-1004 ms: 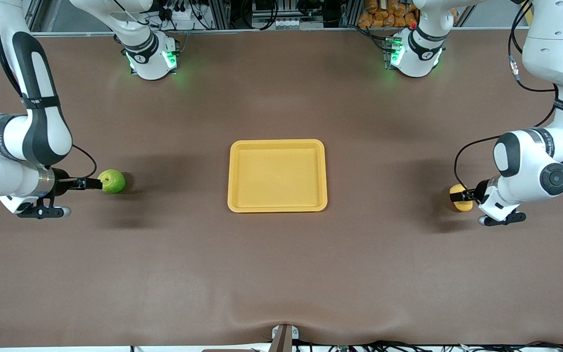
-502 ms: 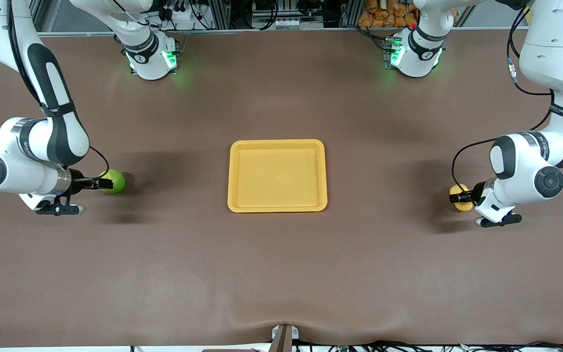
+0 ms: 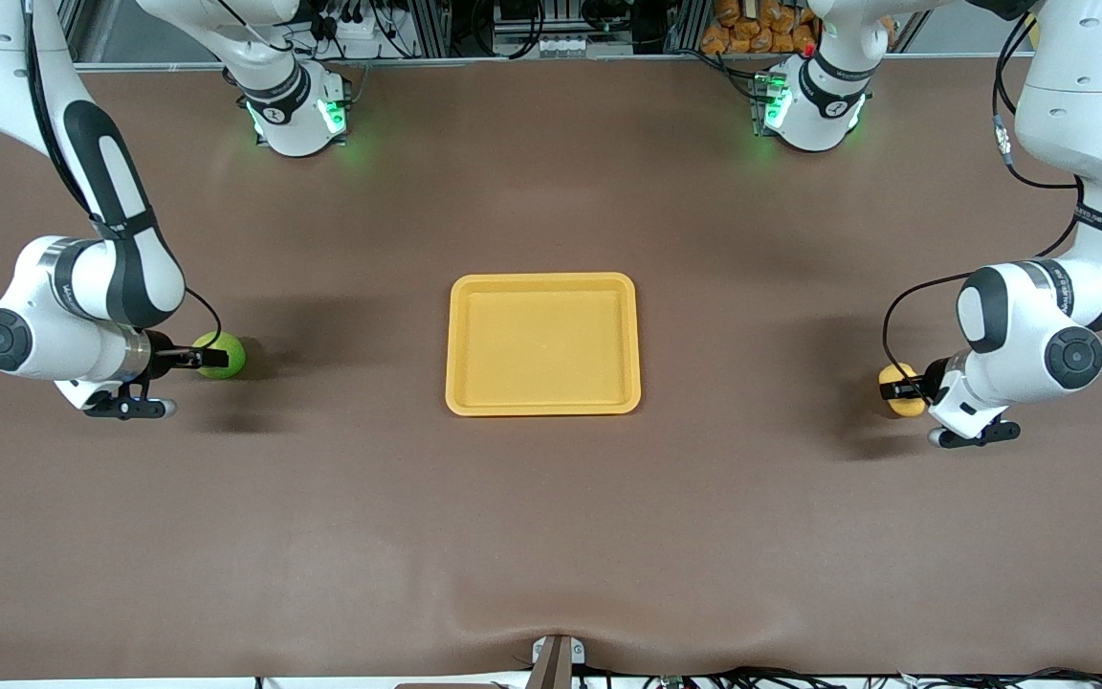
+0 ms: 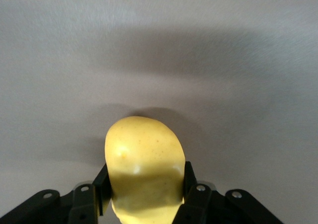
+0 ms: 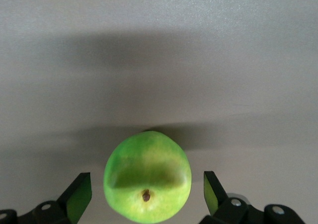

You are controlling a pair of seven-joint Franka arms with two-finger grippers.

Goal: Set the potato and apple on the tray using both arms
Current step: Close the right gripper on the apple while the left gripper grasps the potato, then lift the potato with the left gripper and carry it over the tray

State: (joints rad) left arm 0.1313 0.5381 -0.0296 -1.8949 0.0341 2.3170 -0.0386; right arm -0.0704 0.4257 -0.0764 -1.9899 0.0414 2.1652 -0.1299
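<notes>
The yellow-orange tray (image 3: 543, 344) lies at the table's middle with nothing on it. The green apple (image 3: 231, 351) sits on the table toward the right arm's end. My right gripper (image 3: 214, 358) is open around it, and in the right wrist view the apple (image 5: 147, 182) lies between the fingers (image 5: 79, 199) with a gap on each side. The potato (image 3: 899, 371) sits toward the left arm's end. My left gripper (image 3: 895, 389) is shut on it, and in the left wrist view the fingers (image 4: 190, 184) press both sides of the potato (image 4: 144, 164).
The brown table (image 3: 551, 536) stretches between each fruit and the tray. The two arm bases, lit green, stand along the edge farthest from the front camera. A small mount sits at the nearest table edge (image 3: 556, 660).
My right gripper has come down, its fingers around the apple. The left gripper has stayed at the potato and shifted only slightly.
</notes>
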